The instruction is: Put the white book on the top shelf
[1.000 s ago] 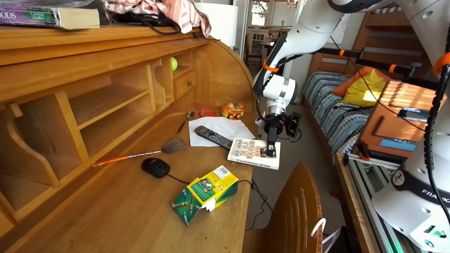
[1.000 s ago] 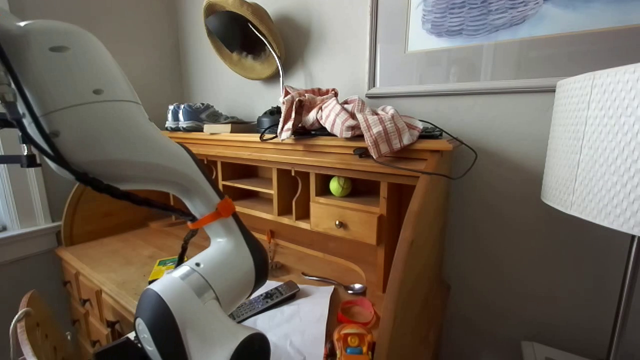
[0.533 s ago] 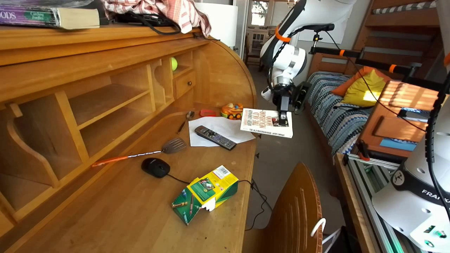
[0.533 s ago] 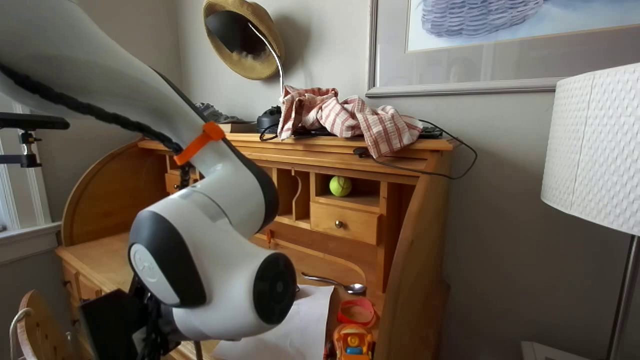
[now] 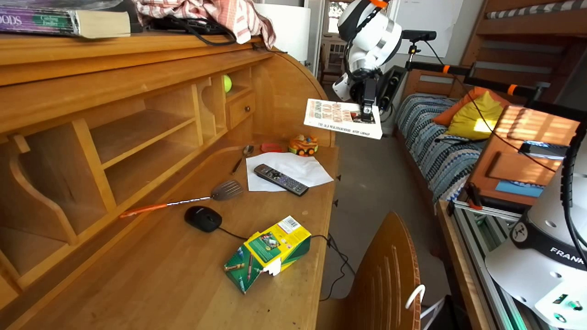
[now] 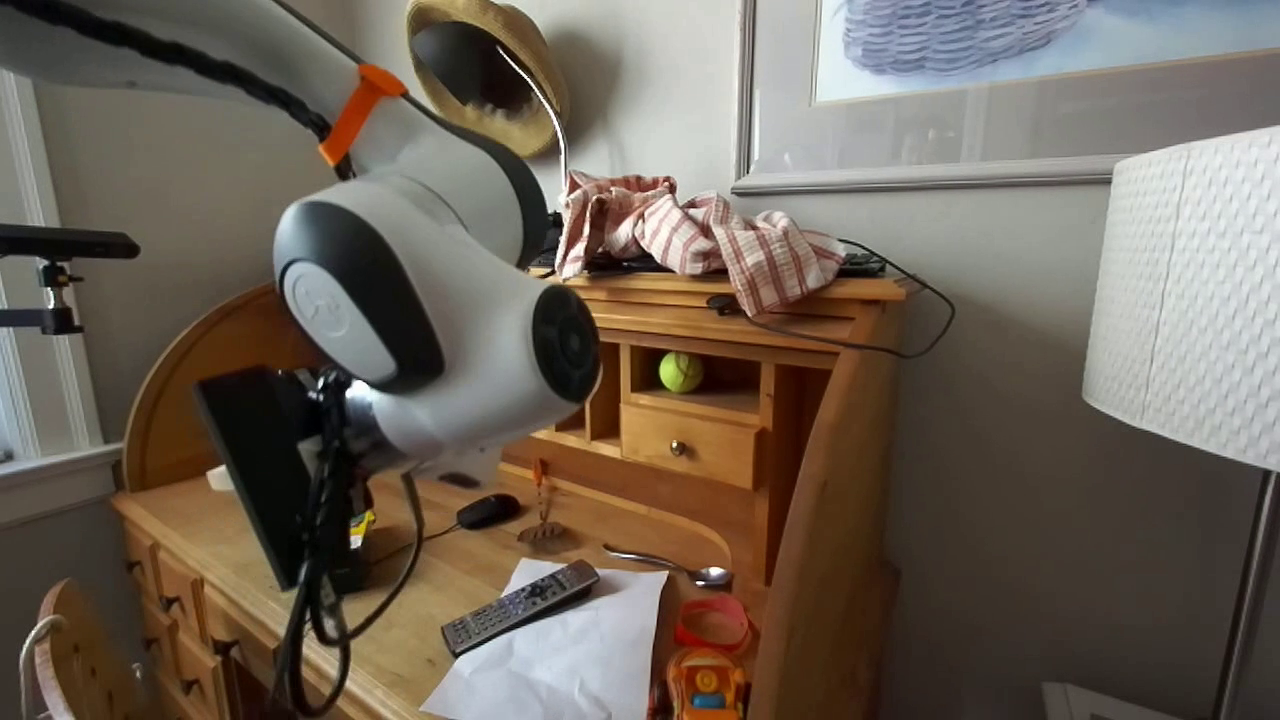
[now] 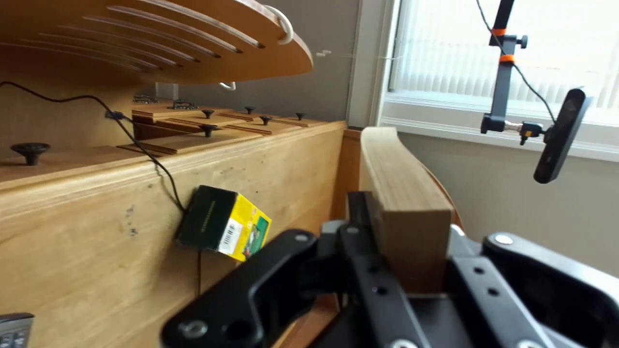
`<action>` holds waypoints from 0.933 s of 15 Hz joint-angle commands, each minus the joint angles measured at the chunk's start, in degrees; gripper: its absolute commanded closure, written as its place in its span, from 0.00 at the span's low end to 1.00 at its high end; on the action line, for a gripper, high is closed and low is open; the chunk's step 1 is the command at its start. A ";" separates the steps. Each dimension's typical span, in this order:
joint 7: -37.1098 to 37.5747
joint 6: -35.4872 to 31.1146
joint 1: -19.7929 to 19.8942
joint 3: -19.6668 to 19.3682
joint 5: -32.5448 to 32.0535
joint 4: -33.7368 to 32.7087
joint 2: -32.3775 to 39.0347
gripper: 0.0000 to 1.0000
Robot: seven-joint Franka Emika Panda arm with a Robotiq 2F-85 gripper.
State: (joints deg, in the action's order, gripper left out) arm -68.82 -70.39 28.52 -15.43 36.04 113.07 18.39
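I judge the step in hand to be transport: the claw point(image 5: 367, 115) is clamped on the white book point(image 5: 341, 119), its spine lettered The Old Neighborhood. The book hangs in the upper half of the frame, right of centre, higher than the writing surface of the roll-top desk point(image 5: 165, 275) and well apart from the top shelf point(image 5: 119, 49) at upper left. Relative to the claw, it projects leftward, cover up and slightly tilted, gripped at its right-hand end. The wrist view shows a finger point(image 7: 361, 251) on either side of it; grip depth I cannot tell. Next, I should raise the book above the shelf's front edge, traverse left, level it, and lower it without striking the purple-spined book point(image 5: 41, 22) or the red-and-white checked cloth point(image 5: 206, 13).
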 commanded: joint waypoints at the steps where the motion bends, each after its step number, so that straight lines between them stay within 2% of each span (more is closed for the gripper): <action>1: 6.41 5.03 -2.55 -0.21 2.09 -1.35 -5.55 0.95; 2: 2.94 2.97 -2.06 -0.78 1.13 -1.17 -2.53 0.80; 7: 5.63 3.79 -3.44 -0.79 1.37 -1.78 -5.37 0.80; 8: 5.63 3.78 -3.41 -0.81 1.37 -1.77 -5.22 0.95; 14: 4.97 7.73 -7.13 2.81 5.48 -7.79 -5.29 0.95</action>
State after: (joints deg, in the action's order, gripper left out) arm -64.17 -66.28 23.40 -13.54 40.19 109.05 13.01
